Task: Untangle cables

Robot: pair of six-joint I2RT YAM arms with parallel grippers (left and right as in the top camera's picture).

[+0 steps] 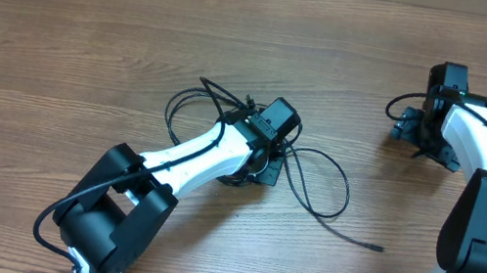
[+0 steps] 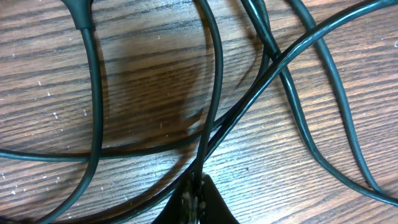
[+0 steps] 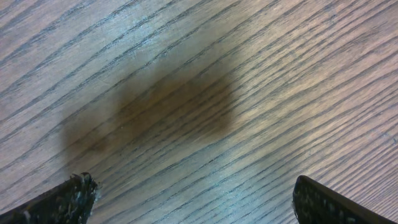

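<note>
Some cables (image 2: 96, 93) are clamped by the left claw (image 2: 195, 194) (right claw (image 3: 193, 190) spread apart). A slow, straight lift is advised.

1. The overhead picture is bright and even, and the wood of the table (image 1: 89, 51) looks sharp
2. Only soft, faint shadows lie beside the left arm (image 1: 191, 153), so the light seems to come from above
3. In the left wrist picture the cables (image 2: 214, 93) are very close, with thin shiny lines along them
4. A dark, fuzzy shadow lies on the wood under them
5. In the right wrist picture a big brown blurry shadow sits in the middle, and a pale shine crosses the wood on the right
6. The right gripper (image 3: 193, 205) has dark, blurry fingers (image 3: 62, 199) in the bottom corners
</note>
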